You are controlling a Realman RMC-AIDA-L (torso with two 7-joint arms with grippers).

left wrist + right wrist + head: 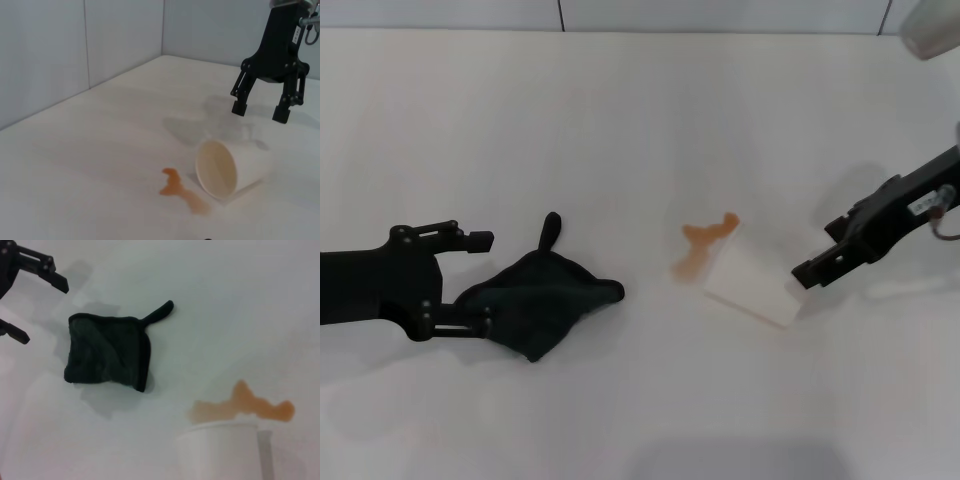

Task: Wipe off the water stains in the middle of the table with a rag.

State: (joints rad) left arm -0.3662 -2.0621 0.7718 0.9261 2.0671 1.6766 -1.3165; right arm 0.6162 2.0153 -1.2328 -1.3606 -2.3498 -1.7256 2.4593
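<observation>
The dark green-black rag [545, 298] lies flat on the white table [620, 120], left of middle, its tail pointing away from me. My left gripper [486, 281] is open at the rag's left edge, one finger on each side of it; I cannot tell if it touches the cloth. The right wrist view shows the rag [107, 352] and the left gripper [39, 309] beside it. The orange-brown water stains [703, 246] sit mid-table and also show in both wrist views [182, 192] [240, 407]. My right gripper [807, 271] [260, 111] is open and empty at the right.
A white paper cup [755, 282] lies on its side, its mouth at the stain's right edge, just left of my right gripper; it also shows in the left wrist view [235, 170]. A pale wall [620, 12] bounds the table's far edge. A grey object [932, 28] sits at the far right corner.
</observation>
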